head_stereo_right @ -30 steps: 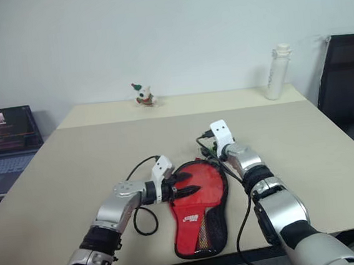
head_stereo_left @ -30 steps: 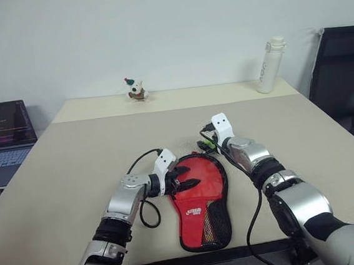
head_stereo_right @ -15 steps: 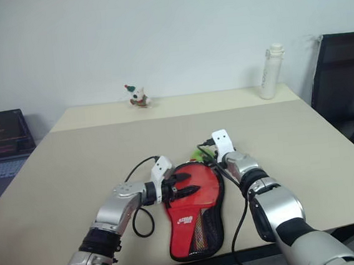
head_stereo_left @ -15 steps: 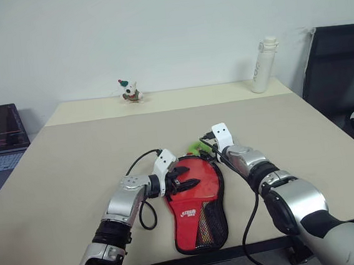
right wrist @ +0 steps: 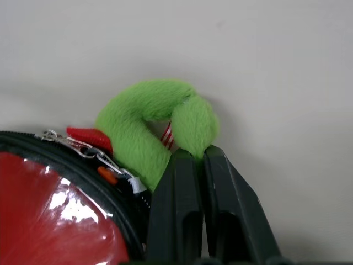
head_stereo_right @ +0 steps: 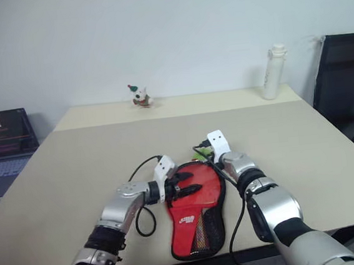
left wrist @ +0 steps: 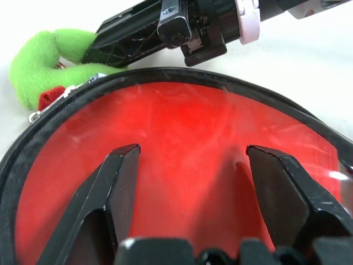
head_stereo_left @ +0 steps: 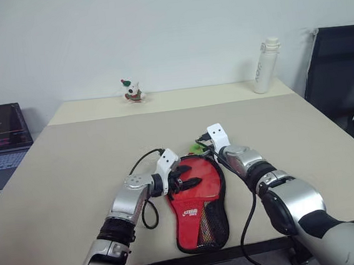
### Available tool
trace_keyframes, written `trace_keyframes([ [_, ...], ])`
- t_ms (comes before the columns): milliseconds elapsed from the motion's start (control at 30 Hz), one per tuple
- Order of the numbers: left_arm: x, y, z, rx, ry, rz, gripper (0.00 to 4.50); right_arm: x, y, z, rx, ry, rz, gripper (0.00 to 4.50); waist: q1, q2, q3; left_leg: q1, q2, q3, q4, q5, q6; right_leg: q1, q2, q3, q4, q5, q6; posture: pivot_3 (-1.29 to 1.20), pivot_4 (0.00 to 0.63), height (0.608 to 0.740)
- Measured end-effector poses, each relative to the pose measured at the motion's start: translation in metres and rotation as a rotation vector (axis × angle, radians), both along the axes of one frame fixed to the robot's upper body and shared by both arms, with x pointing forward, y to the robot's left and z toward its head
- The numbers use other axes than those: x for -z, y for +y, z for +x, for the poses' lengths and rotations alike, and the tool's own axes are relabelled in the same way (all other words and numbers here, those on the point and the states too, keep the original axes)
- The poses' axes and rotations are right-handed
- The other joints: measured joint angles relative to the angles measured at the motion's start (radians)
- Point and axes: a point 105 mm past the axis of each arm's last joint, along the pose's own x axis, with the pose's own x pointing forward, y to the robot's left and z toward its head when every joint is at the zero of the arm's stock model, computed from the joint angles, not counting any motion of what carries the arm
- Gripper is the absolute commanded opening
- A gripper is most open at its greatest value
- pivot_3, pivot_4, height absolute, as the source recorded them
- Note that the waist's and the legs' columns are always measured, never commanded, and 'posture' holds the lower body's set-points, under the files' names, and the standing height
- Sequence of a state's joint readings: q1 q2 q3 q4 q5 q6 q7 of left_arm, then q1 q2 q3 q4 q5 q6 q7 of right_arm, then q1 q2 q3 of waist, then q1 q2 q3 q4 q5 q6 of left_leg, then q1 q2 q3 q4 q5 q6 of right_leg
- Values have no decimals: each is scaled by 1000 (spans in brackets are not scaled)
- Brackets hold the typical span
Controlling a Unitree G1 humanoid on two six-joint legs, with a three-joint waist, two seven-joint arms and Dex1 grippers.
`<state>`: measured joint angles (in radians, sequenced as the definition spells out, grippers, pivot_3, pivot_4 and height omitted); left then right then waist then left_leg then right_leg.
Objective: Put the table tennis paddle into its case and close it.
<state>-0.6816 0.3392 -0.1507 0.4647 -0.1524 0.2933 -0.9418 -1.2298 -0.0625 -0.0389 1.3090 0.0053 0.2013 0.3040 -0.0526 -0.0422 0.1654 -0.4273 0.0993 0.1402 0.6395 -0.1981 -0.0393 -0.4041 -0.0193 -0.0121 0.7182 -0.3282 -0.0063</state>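
The case (head_stereo_left: pixel 194 212) lies flat on the table (head_stereo_left: pixel 73 161), red with black edging, a white logo and a mesh panel toward the near edge. My left gripper (head_stereo_left: pixel 190 175) is open, its two fingers spread over the round red face (left wrist: pixel 193 150). At the case's far rim a green fuzzy zip pull (right wrist: pixel 149 121) hangs from the slider (right wrist: pixel 83 146). My right gripper (right wrist: pixel 199 153) is shut on that green pull (head_stereo_left: pixel 195 148). The table tennis paddle's handle shows through the mesh.
A laptop (head_stereo_left: pixel 1 133) sits off the table's left side. A small toy figure (head_stereo_left: pixel 133 91) and a white bottle (head_stereo_left: pixel 264 64) stand along the far edge. A black chair (head_stereo_left: pixel 340 73) is at the right. A black cable (head_stereo_left: pixel 149 216) loops beside my left forearm.
My right gripper went from open to shut, closing on the green zip pull after sinking slightly toward the case. The left gripper stayed put; the camera view shifted a little.
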Motion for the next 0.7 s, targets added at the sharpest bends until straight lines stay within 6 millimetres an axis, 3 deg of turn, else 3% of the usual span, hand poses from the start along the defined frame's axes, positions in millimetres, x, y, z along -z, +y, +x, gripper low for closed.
trace_keyframes([
  [300, 1, -12, 4, 30, -8, -6, 3355, -29, -22, 11, 31, -62, 17, 45, 7, 1, 0, 0, 0, 0, 0, 0, 0, 0, 0, 0, 0, 0, 0, 0, 150, 740],
  [433, 2, -18, 4, 43, -12, -8, 3355, -37, -43, 13, 30, -86, 3, 45, 21, 1, 0, 0, -1, 0, 0, 0, 0, 0, -1, 0, -1, 0, 0, 0, 150, 740],
  [600, 4, -22, 7, 41, -10, -5, 3355, -13, -81, 2, 66, 16, 2, 45, 26, 3, -1, 0, -1, 0, 0, 0, 0, 1, -1, 0, -1, 0, 0, 0, 150, 740],
  [700, 5, -25, 8, 39, -7, -10, 3355, 9, -103, -17, 71, 73, -13, 45, 29, 7, -4, 0, -1, -2, 0, 0, 0, 2, -1, -1, -1, 0, 1, 0, 150, 740],
])
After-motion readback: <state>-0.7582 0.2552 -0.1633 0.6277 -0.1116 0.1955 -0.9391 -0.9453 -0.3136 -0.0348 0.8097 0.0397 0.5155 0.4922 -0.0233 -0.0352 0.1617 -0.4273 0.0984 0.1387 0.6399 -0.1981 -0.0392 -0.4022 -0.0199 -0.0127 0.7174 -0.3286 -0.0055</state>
